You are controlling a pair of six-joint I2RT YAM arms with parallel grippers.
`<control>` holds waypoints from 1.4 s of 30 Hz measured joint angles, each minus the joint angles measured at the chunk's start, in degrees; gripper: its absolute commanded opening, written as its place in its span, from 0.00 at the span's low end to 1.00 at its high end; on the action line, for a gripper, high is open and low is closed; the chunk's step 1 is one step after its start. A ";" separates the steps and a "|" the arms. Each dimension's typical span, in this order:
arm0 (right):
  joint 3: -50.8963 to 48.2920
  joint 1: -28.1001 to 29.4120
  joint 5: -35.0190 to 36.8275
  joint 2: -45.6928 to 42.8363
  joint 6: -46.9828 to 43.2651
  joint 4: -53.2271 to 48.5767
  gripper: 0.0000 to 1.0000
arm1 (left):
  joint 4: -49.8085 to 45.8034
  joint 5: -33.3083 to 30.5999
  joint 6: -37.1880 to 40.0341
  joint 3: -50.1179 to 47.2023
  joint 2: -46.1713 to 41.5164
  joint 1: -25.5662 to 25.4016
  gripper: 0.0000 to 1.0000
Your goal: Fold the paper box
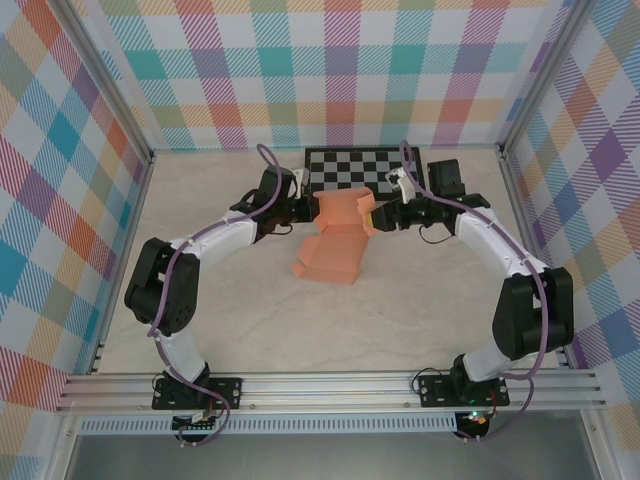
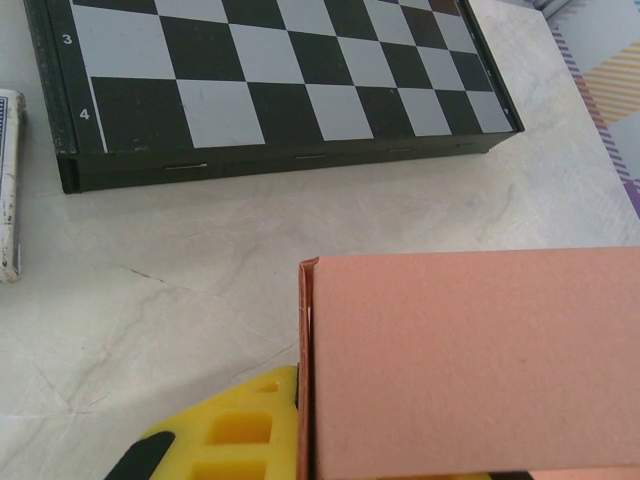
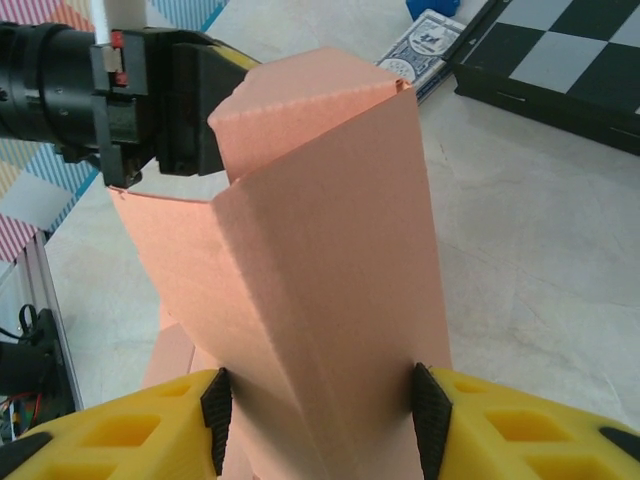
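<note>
The right gripper (image 3: 322, 420) stands about half open, its black pads (image 3: 216, 412) up against the box's right side flap, with nothing gripped between them. The left gripper (image 1: 303, 212) is nearly closed, pinching a thin panel at the box's top edge on the side away from the right gripper. The box is part-formed. One section stands as a raised open panel with its side flaps folded up, and the rest lies flat on the table (image 1: 220, 320) towards the arms' bases. The box sits mid-table between the grippers, just in front of the chessboard (image 1: 365, 168). A card pack (image 3: 424, 45) lies beside the chessboard, with a blue cube (image 3: 430, 8) near it.
</note>
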 measured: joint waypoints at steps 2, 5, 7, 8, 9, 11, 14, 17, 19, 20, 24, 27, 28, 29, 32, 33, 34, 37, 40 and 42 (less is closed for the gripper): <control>-0.52 0.00 0.83 0.00 1.33 1.40 0.49 | -0.31 0.02 0.00 0.00 0.00 0.00 0.11; -0.76 0.17 2.16 0.00 3.82 3.69 0.48 | -0.31 0.20 -0.02 0.00 0.00 -0.13 0.11; -1.31 0.39 2.86 0.00 5.25 5.38 0.48 | -0.31 0.11 -0.04 0.00 0.00 -0.15 0.11; -1.64 0.59 3.32 0.00 5.86 6.12 0.48 | -0.31 0.00 -0.04 0.00 0.00 -0.15 0.11; -1.86 0.76 3.67 0.00 6.27 6.64 0.48 | -0.31 -0.07 -0.04 0.00 0.00 -0.15 0.11; -2.10 1.49 4.87 0.00 6.95 7.56 0.48 | -0.31 -0.39 -0.15 0.00 0.00 -0.15 0.11; -2.16 2.75 6.56 0.00 7.17 8.39 0.48 | -0.35 -0.94 -0.48 0.00 0.00 -0.15 0.11; -3.19 4.13 9.14 0.00 7.28 10.12 0.46 | -0.50 -1.92 -1.09 0.00 0.00 -0.07 0.11; -4.09 5.14 11.85 0.00 7.45 10.97 0.47 | -0.81 -2.47 -1.16 0.00 0.00 -0.04 0.11; -4.50 5.84 13.66 0.00 7.48 11.43 0.48 | -1.05 -2.86 -1.14 0.00 0.02 -0.04 0.11; -5.53 8.44 20.83 -0.02 7.65 13.20 0.50 | -2.25 -3.67 -1.20 0.00 0.13 -0.07 0.11; -5.97 9.86 26.08 -0.02 8.26 14.23 0.50 | -2.29 -4.00 -1.40 0.00 0.35 -0.35 0.11; -6.03 10.27 27.61 -0.02 8.48 14.36 0.49 | -2.34 -4.13 -1.51 0.00 0.35 -0.46 0.11; -6.05 10.64 28.98 0.00 8.74 14.51 0.48 | -2.47 -4.39 -1.55 0.00 0.35 -0.63 0.12; -6.05 11.17 31.93 0.13 9.44 14.69 0.45 | -2.54 -4.70 -1.79 0.00 0.44 -1.07 0.12; -6.05 11.26 32.63 0.26 9.84 14.78 0.45 | -2.62 -4.90 -1.99 0.00 0.46 -1.22 0.12; -6.05 11.28 33.44 0.57 10.08 14.91 0.45 | -2.73 -5.05 -2.23 0.00 0.52 -1.42 0.13; -6.05 11.39 35.30 1.73 10.32 15.32 0.44 | -3.50 -5.46 -3.06 0.00 0.81 -1.97 0.13; -6.05 11.56 36.83 3.02 10.32 15.50 0.44 | -3.74 -5.95 -3.52 0.00 1.31 -2.45 0.14; -6.05 11.63 37.73 3.93 10.32 15.56 0.44 | -3.89 -6.08 -3.89 0.00 1.55 -2.69 0.14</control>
